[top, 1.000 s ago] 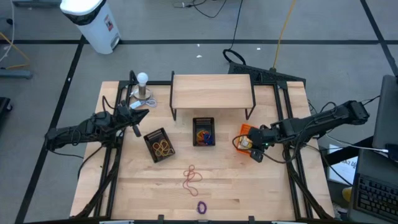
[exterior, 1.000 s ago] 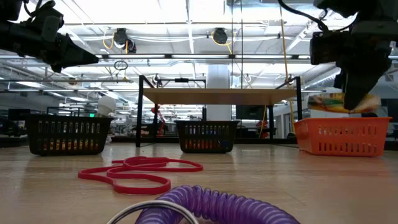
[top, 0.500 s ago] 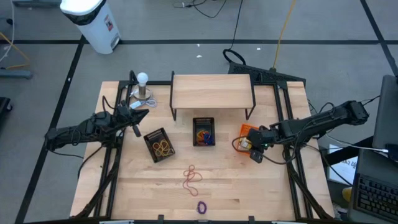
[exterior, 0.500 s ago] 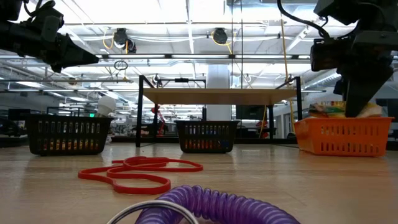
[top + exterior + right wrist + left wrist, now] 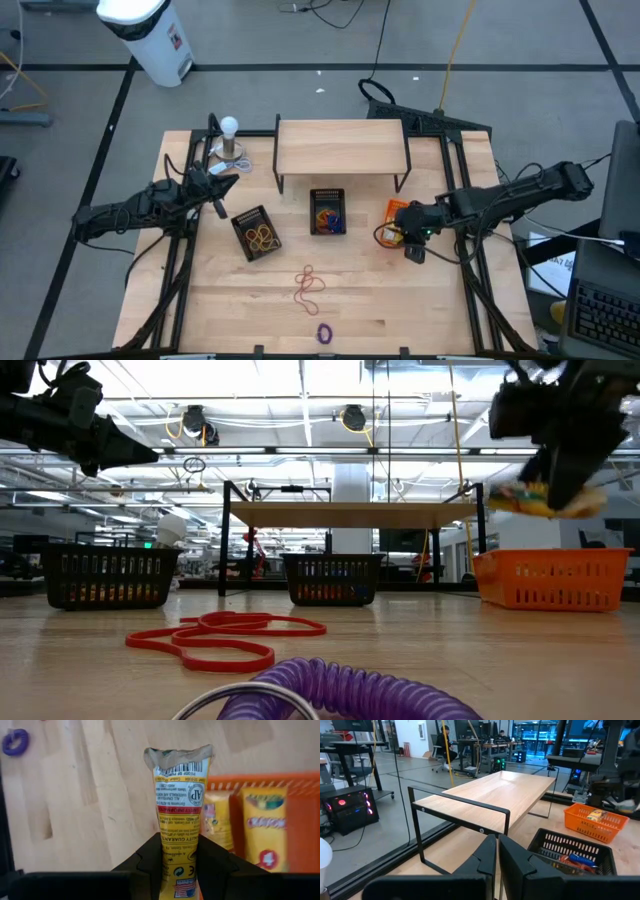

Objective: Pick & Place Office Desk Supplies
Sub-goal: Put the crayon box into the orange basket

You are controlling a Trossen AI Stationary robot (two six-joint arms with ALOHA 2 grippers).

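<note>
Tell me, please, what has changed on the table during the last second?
The right gripper rose from the orange bin, lifting a yellow packet that its fingers are shut on; half a second ago it already held the packet, lower down. The left gripper stayed hanging above the table's left side, fingers shut. The red rubber bands, purple coil and two black bins did not move.

Grey floor (image 5: 300, 40) lay beyond the desk's far edge, crossed by dark tape lines. A white bin (image 5: 150, 35) stood past the far left corner. Ceiling strip lights (image 5: 300, 400) ran overhead. Workstations with a seated person (image 5: 445, 745) filled the room behind.
</note>
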